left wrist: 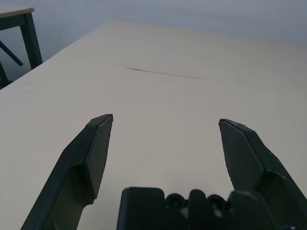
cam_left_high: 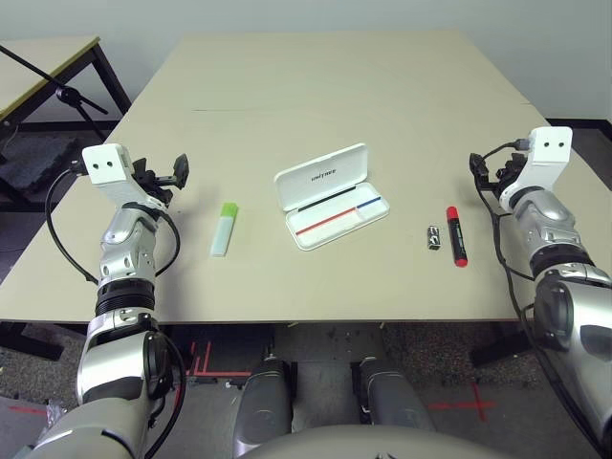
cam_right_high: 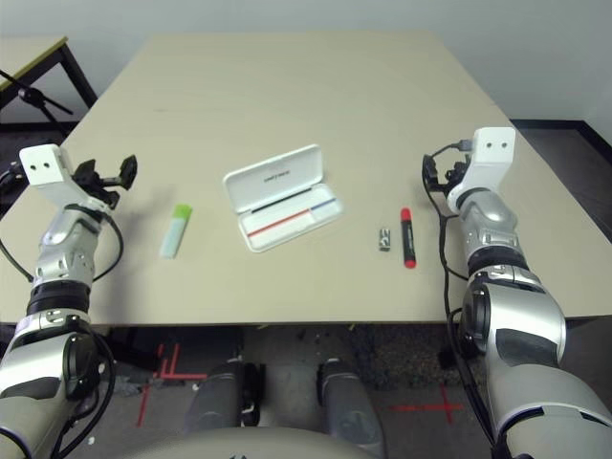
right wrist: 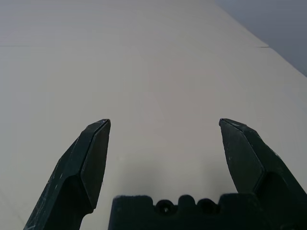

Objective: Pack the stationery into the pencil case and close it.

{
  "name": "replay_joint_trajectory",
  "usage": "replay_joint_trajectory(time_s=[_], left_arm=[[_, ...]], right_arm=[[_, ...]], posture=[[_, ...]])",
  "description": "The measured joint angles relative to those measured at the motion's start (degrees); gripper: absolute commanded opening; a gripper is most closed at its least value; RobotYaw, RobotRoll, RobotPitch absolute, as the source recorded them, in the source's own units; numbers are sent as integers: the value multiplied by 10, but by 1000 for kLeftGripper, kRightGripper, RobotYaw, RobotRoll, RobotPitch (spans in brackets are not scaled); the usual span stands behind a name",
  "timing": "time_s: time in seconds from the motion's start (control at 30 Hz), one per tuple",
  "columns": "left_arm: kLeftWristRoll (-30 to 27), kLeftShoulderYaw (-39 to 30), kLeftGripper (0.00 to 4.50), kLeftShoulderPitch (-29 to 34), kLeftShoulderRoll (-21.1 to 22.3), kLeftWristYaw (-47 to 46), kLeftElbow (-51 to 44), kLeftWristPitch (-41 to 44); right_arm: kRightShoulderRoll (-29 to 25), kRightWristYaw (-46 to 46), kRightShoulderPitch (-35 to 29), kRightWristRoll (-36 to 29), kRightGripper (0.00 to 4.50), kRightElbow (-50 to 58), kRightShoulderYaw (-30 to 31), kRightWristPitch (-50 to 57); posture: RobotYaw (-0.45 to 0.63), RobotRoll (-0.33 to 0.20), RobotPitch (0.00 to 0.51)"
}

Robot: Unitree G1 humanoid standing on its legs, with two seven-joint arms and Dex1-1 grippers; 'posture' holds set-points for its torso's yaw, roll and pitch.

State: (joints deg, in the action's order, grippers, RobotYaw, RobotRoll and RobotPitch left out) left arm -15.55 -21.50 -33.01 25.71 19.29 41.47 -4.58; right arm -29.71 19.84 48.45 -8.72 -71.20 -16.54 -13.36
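White plastic pencil case (cam_left_high: pixel 332 196) lies open at mid-table, lid hinged back, red-and-blue stripe showing inside; nothing packed yet. Highlighter (cam_left_high: pixel 225 228) w/ lime-green cap rests to its left, red marker (cam_left_high: pixel 456 235) and small metal piece (cam_left_high: pixel 432 238) side by side to its right. Left gripper (left wrist: pixel 165 143) and right gripper (right wrist: pixel 164 146) hover at the table's sides, fingers spread wide, holding nothing. All items look light, rigid, prob. slick: best pinched across mid-barrel. Metal piece, tiny and low, likely trickiest to grasp.
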Motion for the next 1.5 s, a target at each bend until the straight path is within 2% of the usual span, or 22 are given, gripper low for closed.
replay_joint_trajectory(time_s=[0.43, 0.7, 0.87, 1.03, 1.3, 1.5], left_arm=[[0, 14, 4466, -12, -19, 8, 16, -3], [0, 13, 4466, -21, 1, 19, 17, -5], [-4, 12, 4466, 1, 13, 33, -10, 4], [-17, 13, 4466, 40, 23, 72, -77, 44], [-36, 22, 4466, 100, 45, 139, -189, 107], [-55, 40, 4466, 147, 61, 193, -277, 162]], right_arm=[[-8, 5, -8, 0, 4500, 1, 0, 0], [-15, 28, -15, -1, 4500, 15, -2, 0], [-28, 145, -33, -8, 4500, 53, 9, 39], [-66, 285, -81, -6, 4500, 153, 53, 100], [-115, 421, -137, -8, 4500, 292, 100, 171], [-121, 486, -144, -8, 4500, 333, 126, 208]], posture=[[-95, 0, 59], [-72, 0, 68], [-71, 0, 71], [-66, 0, 76], [-46, 0, 79], [-24, 0, 77]])
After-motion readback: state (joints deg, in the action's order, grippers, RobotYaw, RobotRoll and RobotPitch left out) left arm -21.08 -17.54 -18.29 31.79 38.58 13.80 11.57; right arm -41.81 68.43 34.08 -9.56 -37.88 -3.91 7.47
